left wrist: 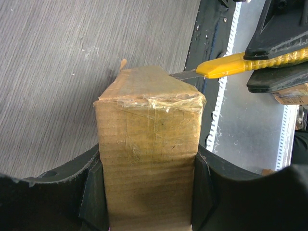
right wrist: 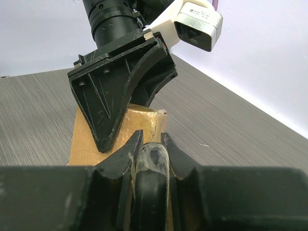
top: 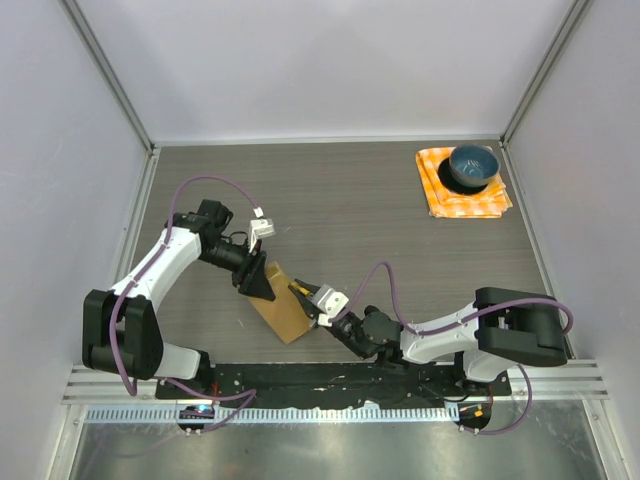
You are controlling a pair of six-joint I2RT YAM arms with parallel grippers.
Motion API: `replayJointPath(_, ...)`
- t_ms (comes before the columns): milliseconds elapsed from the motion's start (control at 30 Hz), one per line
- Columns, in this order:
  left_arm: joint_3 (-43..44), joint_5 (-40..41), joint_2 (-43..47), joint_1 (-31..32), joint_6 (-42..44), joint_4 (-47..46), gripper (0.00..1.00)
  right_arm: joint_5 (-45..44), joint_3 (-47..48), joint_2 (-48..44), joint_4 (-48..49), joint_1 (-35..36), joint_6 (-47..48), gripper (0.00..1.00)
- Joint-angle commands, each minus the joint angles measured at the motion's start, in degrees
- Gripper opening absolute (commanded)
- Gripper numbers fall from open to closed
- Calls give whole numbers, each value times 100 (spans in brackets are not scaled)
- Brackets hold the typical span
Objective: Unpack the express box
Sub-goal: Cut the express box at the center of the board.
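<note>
The express box (top: 283, 308), a brown taped cardboard carton, lies near the table's front edge. My left gripper (top: 262, 280) is shut on its far end; in the left wrist view the box (left wrist: 149, 144) sits tight between both pads (left wrist: 204, 192). My right gripper (top: 318, 302) is shut on a yellow utility knife (left wrist: 226, 66), and the knife's metal blade (left wrist: 183, 74) touches the box's taped end at the right corner. In the right wrist view the knife's dark handle (right wrist: 151, 183) sits between my fingers, with the box (right wrist: 82, 142) and the left gripper (right wrist: 120, 96) just ahead.
A blue bowl (top: 472, 165) stands on an orange checked cloth (top: 440, 198) at the far right corner. White walls enclose the grey table (top: 350, 220) on three sides. A black base rail (top: 330, 378) runs along the near edge.
</note>
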State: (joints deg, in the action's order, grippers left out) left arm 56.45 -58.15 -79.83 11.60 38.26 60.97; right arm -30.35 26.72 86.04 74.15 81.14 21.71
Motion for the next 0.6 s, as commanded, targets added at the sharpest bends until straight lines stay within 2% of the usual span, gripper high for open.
replayJointPath(0,-46,454,47,18,323,12,26,108,158,-8,2148,-11,-238,1)
replayJointPath(567,-116,612,29,9,112,-191,26,-41,-141,-254,2148,174,-247,1)
